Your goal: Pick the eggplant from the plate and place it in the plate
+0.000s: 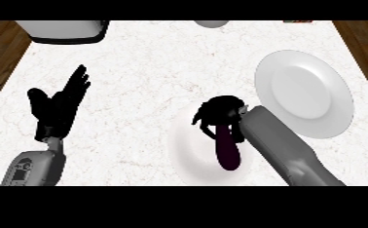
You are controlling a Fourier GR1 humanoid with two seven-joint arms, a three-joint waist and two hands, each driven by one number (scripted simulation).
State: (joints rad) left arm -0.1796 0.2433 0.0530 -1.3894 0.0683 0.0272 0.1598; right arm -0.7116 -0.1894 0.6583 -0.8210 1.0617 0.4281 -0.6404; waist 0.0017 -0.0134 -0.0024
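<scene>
At centre of the head view, a dark purple, elongated eggplant (228, 151) lies over the smaller white round plate (188, 161). This plate sits on the white marble-patterned counter top (144, 66), close to the robot.

Long axis of the eggplant: nearly along the line from the counter's far side to its near side. The rounded near tip points toward the robot, leans slightly to the right, and sits above the plate's near half.

Far end of the eggplant: hidden under the right hand (218, 111), whose black fingers are curled down around it. The grey forearm comes in from the lower right. Whether the eggplant rests on the plate or is raised off it cannot be told.

To the right of that hand, just beside the forearm, the larger white round plate (305, 93) lies flat, apart from the smaller plate.

At the left, the left hand (57, 107) rests with fingers straight, slightly spread and pointing away from the robot, well apart from both plates.

Far left corner: a grey-white appliance with a dark base (63, 31), cut by the view's edge. Far edge, centre: a grey rounded object (212, 23), only partly visible.
</scene>
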